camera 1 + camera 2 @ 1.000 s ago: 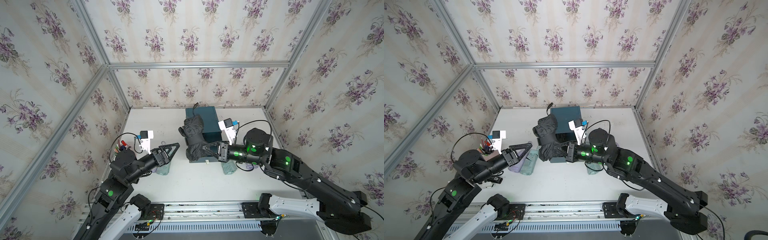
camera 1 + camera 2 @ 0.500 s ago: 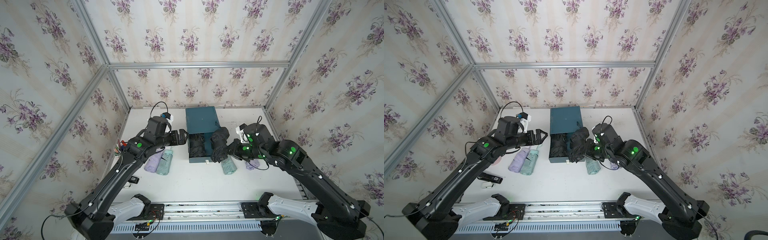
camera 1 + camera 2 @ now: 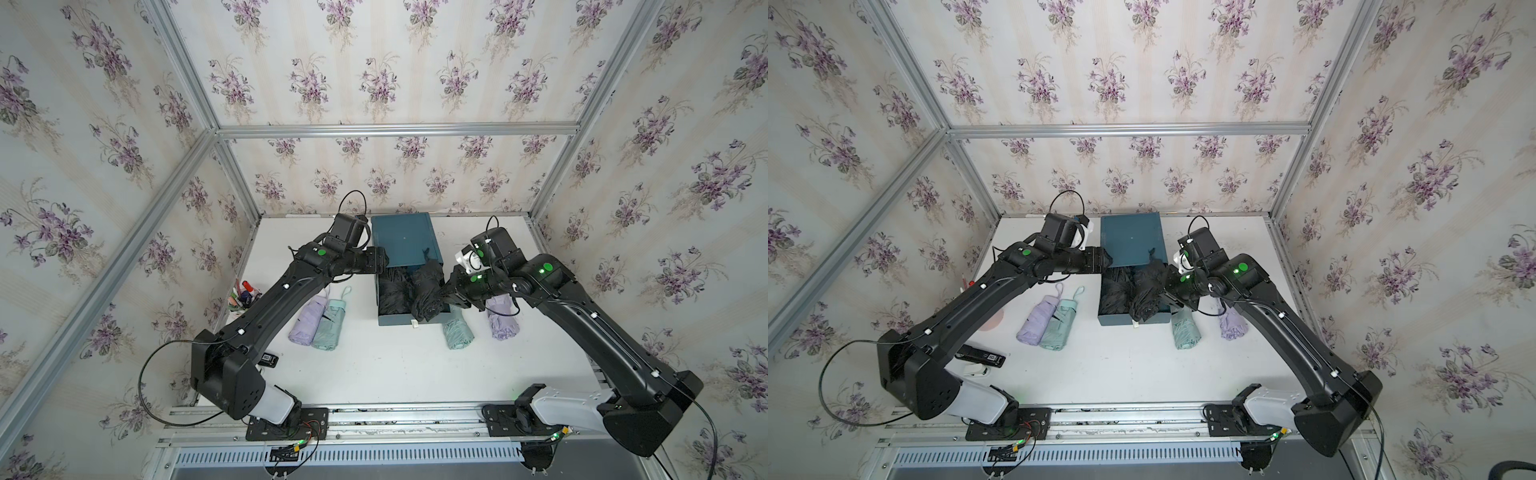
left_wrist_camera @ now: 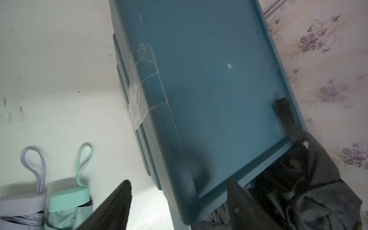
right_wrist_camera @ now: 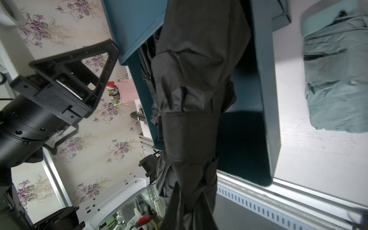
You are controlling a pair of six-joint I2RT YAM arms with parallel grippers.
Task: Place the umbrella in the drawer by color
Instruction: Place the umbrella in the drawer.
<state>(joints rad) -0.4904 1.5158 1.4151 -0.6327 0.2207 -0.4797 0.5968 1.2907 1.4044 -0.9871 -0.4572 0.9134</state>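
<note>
I am holding the black umbrella, pinched in my right pincer, over the open drawer. My left pincer is hanging spread. Lowering and releasing is probably coming next.

Both the left fingers and the right fingers are matt black. Between the right fingers is a black umbrella, over a dark teal drawer with a second black umbrella inside. Near the left fingers lie a lilac umbrella and a mint umbrella, each with a matching loop. Beyond the right fingers lie a second mint umbrella and a second lilac umbrella. The bench is white, and the wallpaper is cream-striped with purple flower sprigs.
</note>
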